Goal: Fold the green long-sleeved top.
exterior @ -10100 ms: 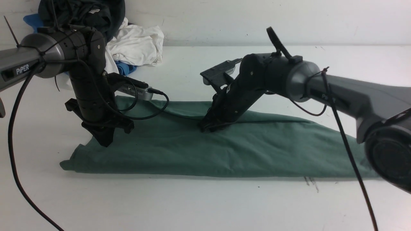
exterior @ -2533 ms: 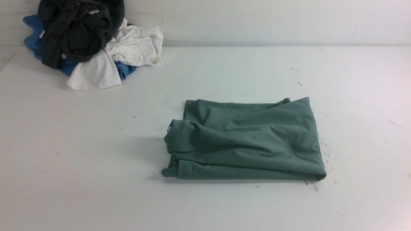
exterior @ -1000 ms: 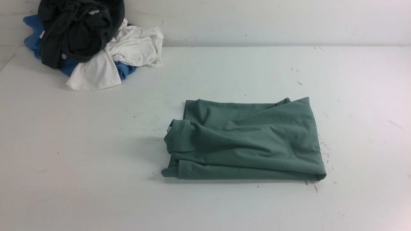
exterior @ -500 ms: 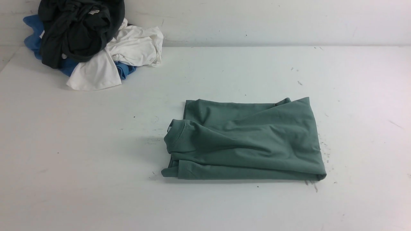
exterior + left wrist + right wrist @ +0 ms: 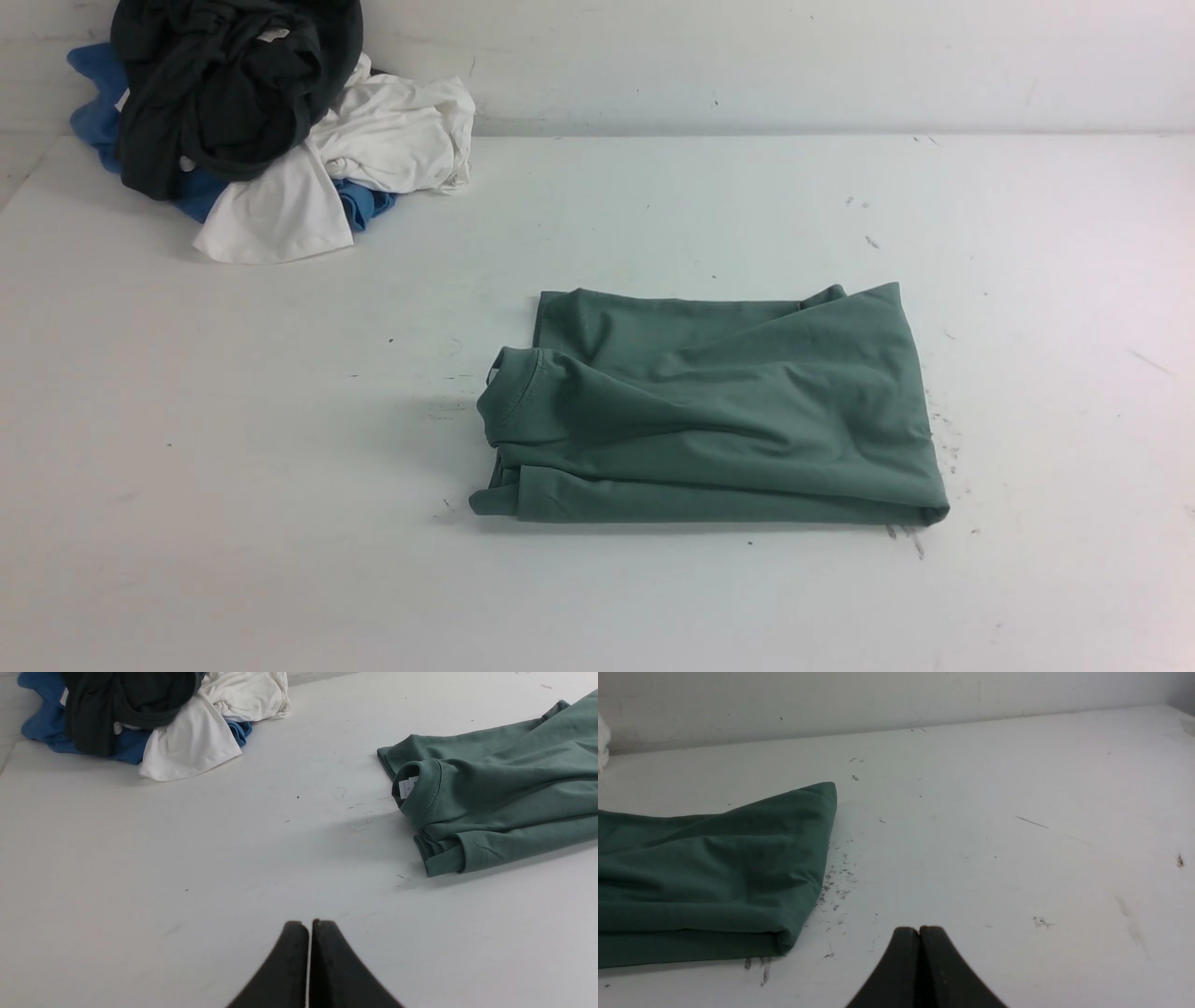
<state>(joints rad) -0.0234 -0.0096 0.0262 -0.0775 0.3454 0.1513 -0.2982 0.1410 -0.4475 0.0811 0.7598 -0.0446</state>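
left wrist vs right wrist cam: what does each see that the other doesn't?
Left wrist only: the pile of dark, white and blue garments, the top's ribbed collar with its white neck label, a folded cuff, and the left gripper, fingers shut.

Right wrist only: the top's folded end away from the collar, scuff marks beside it, and the right gripper, fingers shut.

Both: the folded green long-sleeved top lying on the white table, touched by neither gripper.

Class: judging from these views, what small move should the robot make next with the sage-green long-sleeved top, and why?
Probably none but staying clear: the sage-green long-sleeved top lies as a compact folded rectangle, and the left gripper and right gripper are shut, apart from it.
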